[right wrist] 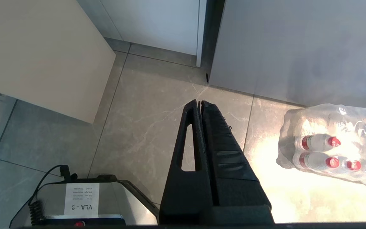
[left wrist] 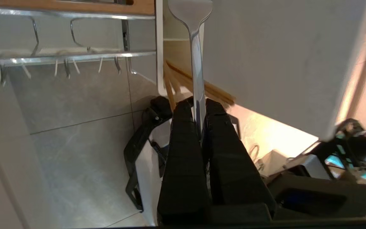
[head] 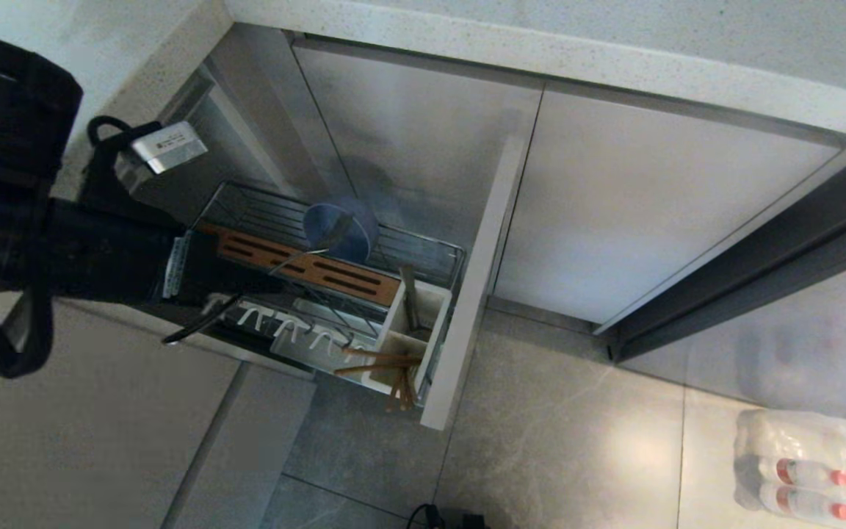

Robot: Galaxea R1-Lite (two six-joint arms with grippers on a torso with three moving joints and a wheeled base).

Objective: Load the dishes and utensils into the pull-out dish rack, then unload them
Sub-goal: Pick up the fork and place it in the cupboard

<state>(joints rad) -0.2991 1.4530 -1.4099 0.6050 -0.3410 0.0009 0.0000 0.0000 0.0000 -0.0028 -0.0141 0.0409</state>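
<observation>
Silver fork [left wrist: 198,79] above wire rack [head: 423,253]

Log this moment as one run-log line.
left tool: shut on slim silver metal fork | beside white utensil caddy | right tool: shut, parked

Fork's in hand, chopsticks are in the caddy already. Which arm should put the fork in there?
Left. Its gripper already clamps the fork right by the caddy; the right gripper hangs shut over bare floor, away from the rack.

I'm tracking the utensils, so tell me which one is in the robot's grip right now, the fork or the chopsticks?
The fork: the left gripper is shut on its silver handle. The wooden chopsticks lie loose, leaning across the white utensil caddy.
</observation>
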